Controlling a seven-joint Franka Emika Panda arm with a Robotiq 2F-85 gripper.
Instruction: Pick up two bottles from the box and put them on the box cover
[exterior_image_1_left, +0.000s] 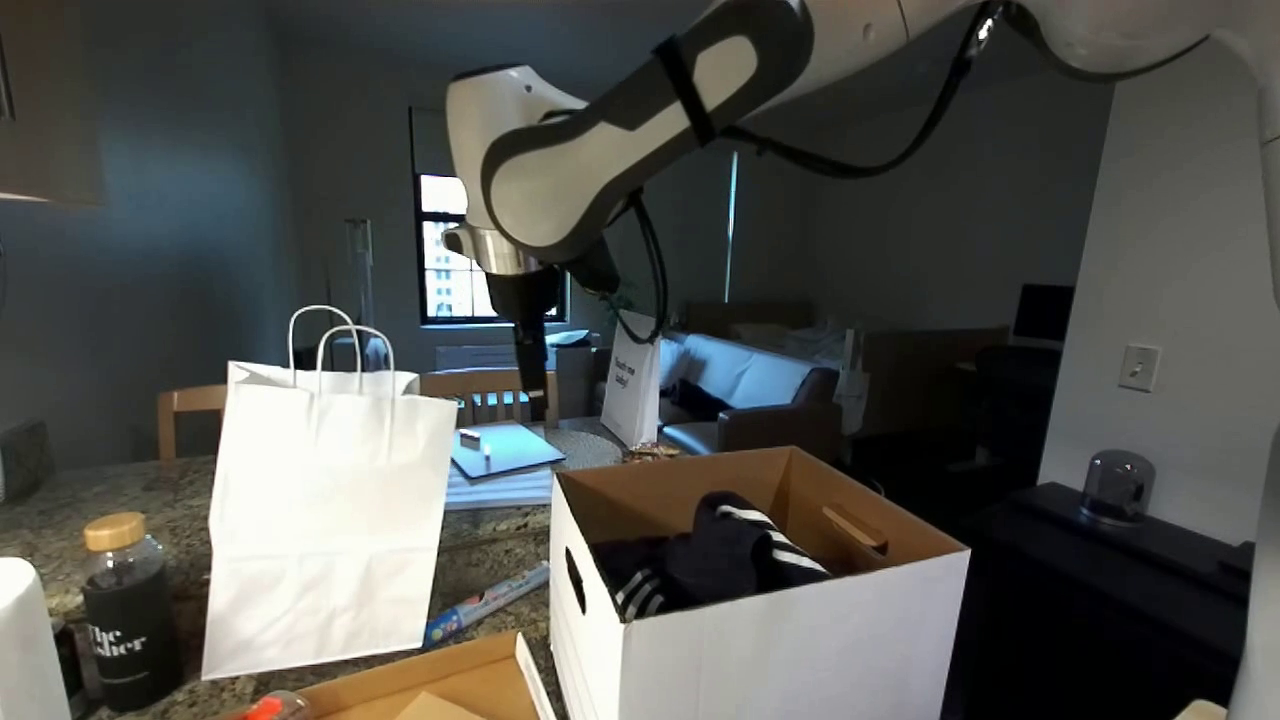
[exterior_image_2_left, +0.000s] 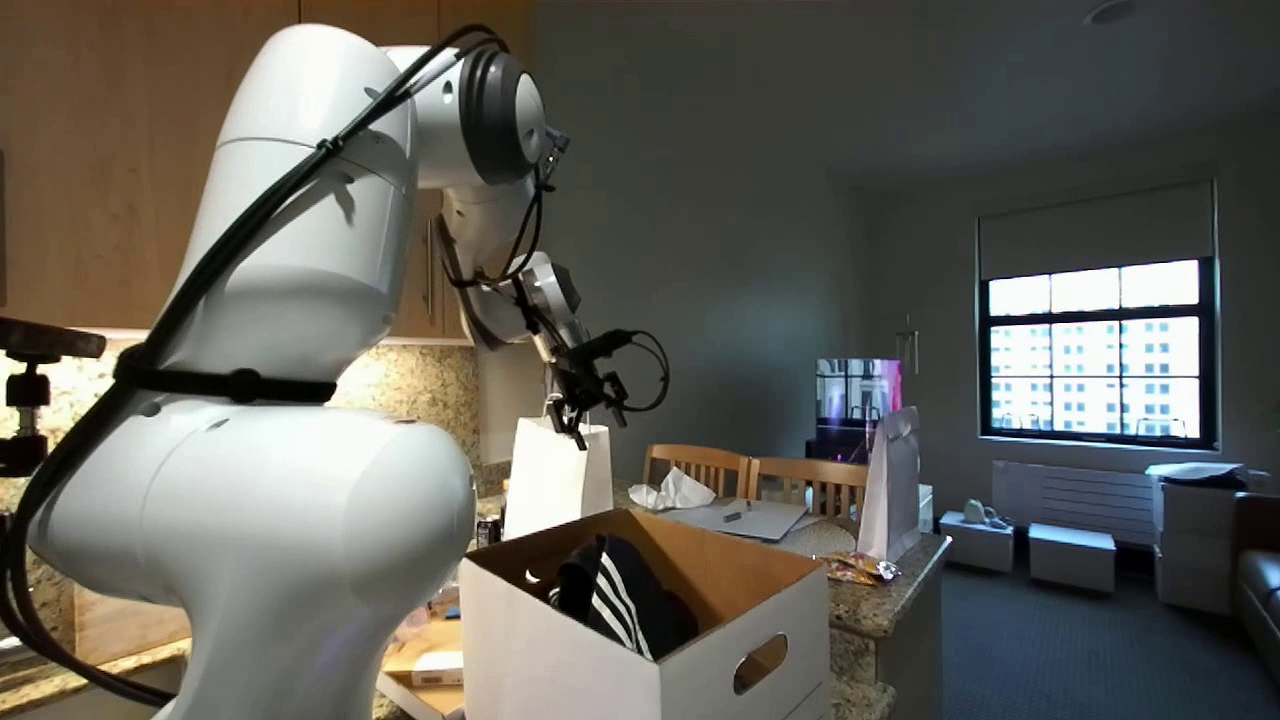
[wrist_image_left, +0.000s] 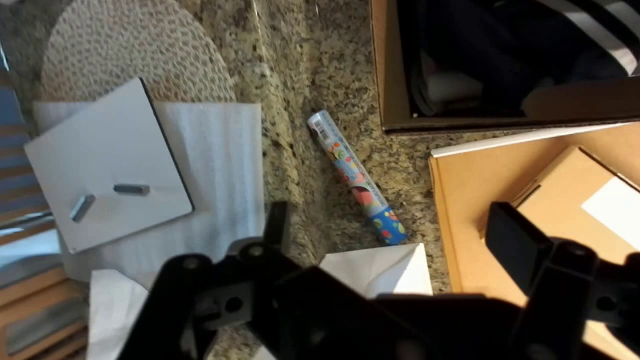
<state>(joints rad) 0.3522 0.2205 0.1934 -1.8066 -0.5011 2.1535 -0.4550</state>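
Note:
The white box (exterior_image_1_left: 790, 650) stands on the right of an exterior view, its inner walls brown. Dark clothing with white stripes (exterior_image_1_left: 740, 550) fills much of it. The two bottles are hidden or cannot be made out; in the wrist view a pale shape (wrist_image_left: 452, 87) in the box corner is too dim to identify. Beside the box lies the brown cardboard box cover (wrist_image_left: 452, 210), with a carton (wrist_image_left: 570, 200) on it. My gripper (wrist_image_left: 390, 215) is open, high above the counter and away from the box, nothing between its fingers. In both exterior views it points downward.
A tall white paper bag (exterior_image_1_left: 330, 520) stands close to the cover. A colourful tube (wrist_image_left: 357, 177) lies on the granite counter between bag and box. A whiteboard (wrist_image_left: 110, 165) rests on white sheeting. A black-sleeved flask (exterior_image_1_left: 130, 620) and a second white bag (exterior_image_2_left: 893, 490) also stand there.

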